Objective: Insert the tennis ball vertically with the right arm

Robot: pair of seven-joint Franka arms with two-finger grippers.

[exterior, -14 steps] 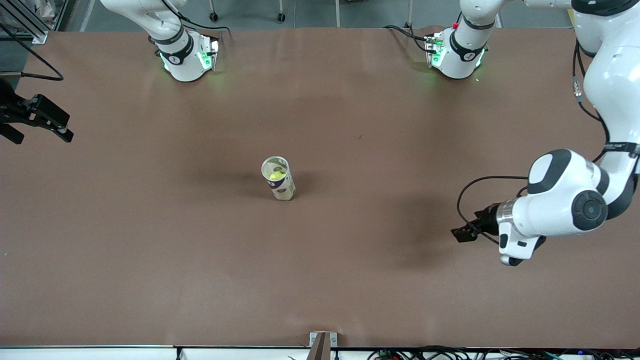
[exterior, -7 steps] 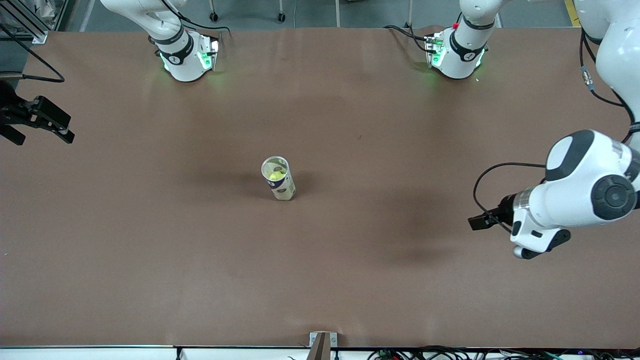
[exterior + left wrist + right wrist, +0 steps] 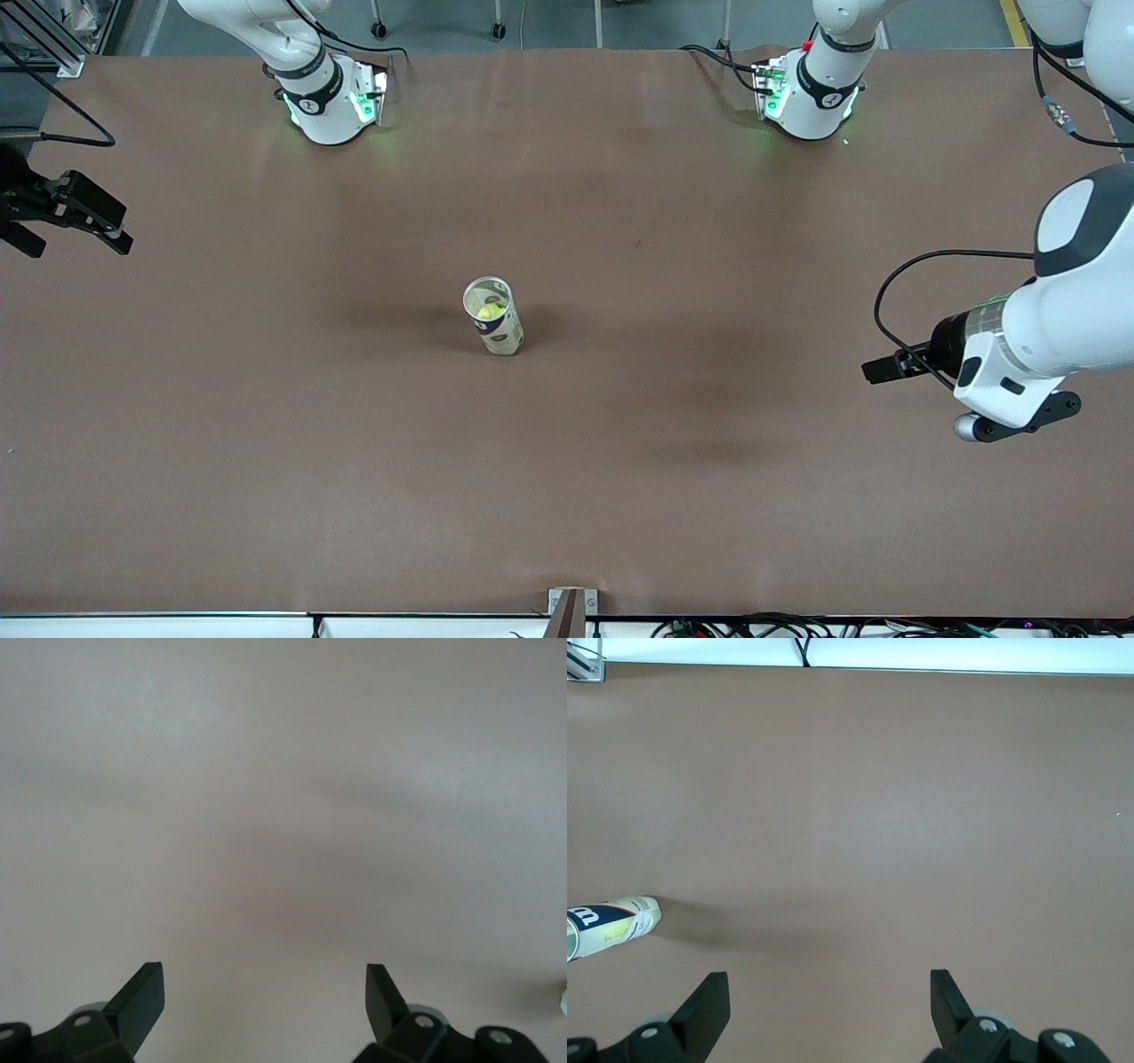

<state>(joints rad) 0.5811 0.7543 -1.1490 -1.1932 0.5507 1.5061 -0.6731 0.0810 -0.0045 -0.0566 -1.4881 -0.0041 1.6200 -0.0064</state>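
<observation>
Yellow-green tennis ball [image 3: 485, 312], inside upright clear can [image 3: 493, 316]

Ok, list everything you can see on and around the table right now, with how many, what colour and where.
tennis ball can: one, clear with a dark and white label, upright and open-topped at the middle of the table.
tennis ball: one, yellow-green, inside the can.
table: one, brown.
right gripper: one, black, open and empty, over bare table at the right arm's end.
left gripper: one, black, open and empty, over bare table at the left arm's end.
</observation>
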